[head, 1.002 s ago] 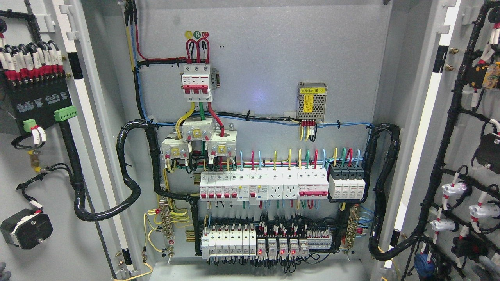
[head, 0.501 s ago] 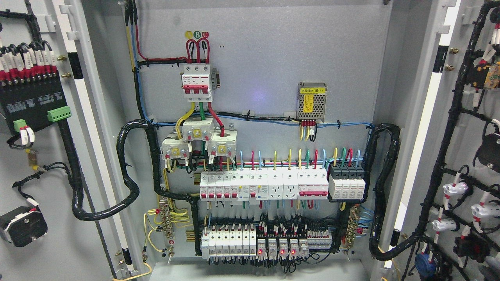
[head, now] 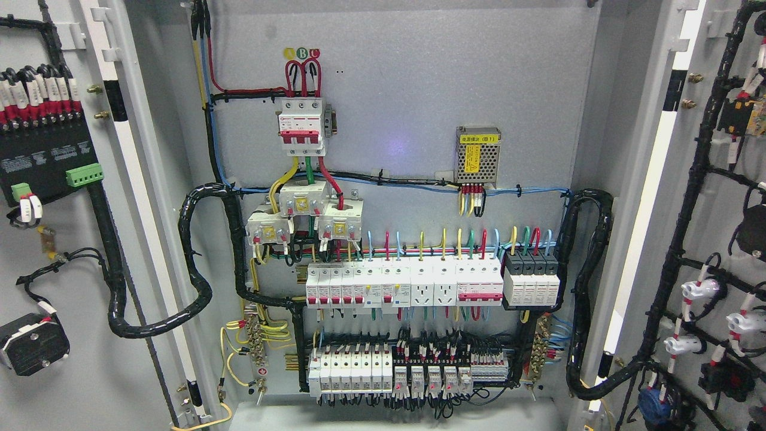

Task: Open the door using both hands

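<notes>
The grey electrical cabinet stands with both doors swung open. The left door (head: 60,383) shows its inner face at the picture's left, carrying a black terminal block (head: 45,158) and a black cable loom (head: 114,263). The right door (head: 718,209) shows its inner face at the right, with black wiring (head: 688,197) and white lamp backs (head: 694,290). Only a bit of my right hand shows in the head view, at the lower right corner.
Inside, the back panel (head: 419,90) holds a red-and-white main breaker (head: 302,126), a mesh power supply (head: 477,155), a row of white breakers (head: 407,287) and lower relays (head: 413,374). Thick black cable looms (head: 589,269) hang at both sides of the opening.
The left door has swung further outward, its parts sliding left. The right door's parts have shifted slightly right. A grey shape at the lower left corner has left the view.
</notes>
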`<act>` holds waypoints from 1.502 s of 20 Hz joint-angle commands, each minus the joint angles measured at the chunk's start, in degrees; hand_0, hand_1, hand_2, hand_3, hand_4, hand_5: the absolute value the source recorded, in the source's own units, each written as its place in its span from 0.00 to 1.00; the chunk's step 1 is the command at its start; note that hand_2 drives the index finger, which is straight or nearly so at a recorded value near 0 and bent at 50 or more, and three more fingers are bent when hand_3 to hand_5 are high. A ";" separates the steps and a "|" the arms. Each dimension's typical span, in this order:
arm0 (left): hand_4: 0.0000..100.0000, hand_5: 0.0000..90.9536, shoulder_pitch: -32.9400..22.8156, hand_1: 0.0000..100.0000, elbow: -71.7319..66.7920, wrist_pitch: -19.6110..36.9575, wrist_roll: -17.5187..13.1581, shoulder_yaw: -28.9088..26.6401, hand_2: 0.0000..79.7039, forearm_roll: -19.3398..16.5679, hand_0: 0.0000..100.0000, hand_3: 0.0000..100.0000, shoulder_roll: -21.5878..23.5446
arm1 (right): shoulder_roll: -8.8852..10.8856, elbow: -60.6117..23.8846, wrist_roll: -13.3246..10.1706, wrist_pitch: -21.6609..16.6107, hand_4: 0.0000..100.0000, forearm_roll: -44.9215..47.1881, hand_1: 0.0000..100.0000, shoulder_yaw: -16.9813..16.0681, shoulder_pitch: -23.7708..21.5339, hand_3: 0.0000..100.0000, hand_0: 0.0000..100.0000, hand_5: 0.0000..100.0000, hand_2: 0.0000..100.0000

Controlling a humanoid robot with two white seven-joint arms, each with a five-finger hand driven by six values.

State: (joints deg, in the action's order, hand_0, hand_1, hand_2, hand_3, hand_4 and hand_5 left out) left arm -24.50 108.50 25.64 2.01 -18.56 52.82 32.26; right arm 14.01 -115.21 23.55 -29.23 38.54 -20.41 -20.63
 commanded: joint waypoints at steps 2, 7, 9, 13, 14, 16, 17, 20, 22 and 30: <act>0.00 0.00 0.50 0.00 -2.67 -0.24 0.19 -0.78 0.00 1.15 0.00 0.00 0.70 | 0.31 0.07 -0.09 -0.03 0.00 0.04 0.00 -1.99 -0.73 0.00 0.19 0.00 0.00; 0.00 0.00 0.59 0.00 -3.20 -0.24 0.19 -0.95 0.00 1.41 0.00 0.00 0.96 | 0.49 0.07 -0.09 -0.03 0.00 0.04 0.00 -3.23 -0.90 0.00 0.19 0.00 0.00; 0.00 0.00 0.59 0.00 -3.20 -0.33 0.19 -1.13 0.00 1.50 0.00 0.00 0.96 | 0.49 0.16 -0.09 -0.03 0.00 0.30 0.00 -3.49 -1.08 0.00 0.19 0.00 0.00; 0.00 0.00 0.68 0.00 -3.38 -0.94 0.19 -1.74 0.00 1.85 0.00 0.00 0.96 | 0.23 0.07 -0.09 -0.03 0.00 1.71 0.00 -3.67 -1.25 0.00 0.19 0.00 0.00; 0.00 0.00 0.68 0.00 -3.38 -0.95 0.19 -2.01 0.00 1.94 0.00 0.00 0.96 | 0.40 0.16 -0.09 -0.03 0.00 1.71 0.00 -3.67 -1.51 0.00 0.19 0.00 0.00; 0.00 0.00 0.77 0.00 -3.38 -0.95 0.27 -2.10 0.00 2.20 0.00 0.00 0.96 | 0.23 0.16 -0.09 -0.03 0.00 1.71 0.00 -3.76 -1.52 0.00 0.19 0.00 0.00; 0.00 0.00 0.77 0.00 -3.38 -1.03 0.19 -2.10 0.00 2.29 0.00 0.00 0.96 | 0.23 0.16 -0.09 -0.03 0.00 1.71 0.00 -3.76 -1.52 0.00 0.19 0.00 0.00; 0.00 0.00 0.86 0.00 -3.38 -1.47 0.19 -2.10 0.00 2.29 0.00 0.00 0.96 | 0.05 0.16 -0.09 -0.03 0.00 1.80 0.00 -3.84 -1.60 0.00 0.19 0.00 0.00; 0.00 0.00 0.86 0.00 -3.38 -1.47 0.19 -2.18 0.00 2.64 0.00 0.00 0.96 | 0.05 0.16 -0.09 -0.03 0.00 1.80 0.00 -4.19 -1.95 0.00 0.19 0.00 0.00; 0.00 0.00 0.77 0.00 -3.38 -1.47 0.19 -3.24 0.00 3.52 0.00 0.00 1.49 | -0.21 0.16 -0.09 -0.03 0.00 2.06 0.00 -4.63 -2.22 0.00 0.19 0.00 0.00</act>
State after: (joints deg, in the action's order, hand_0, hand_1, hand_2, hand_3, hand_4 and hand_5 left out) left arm -23.68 105.37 24.11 2.15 -20.83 55.82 33.30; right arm 14.04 -115.06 23.45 -29.24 40.48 -24.23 -22.61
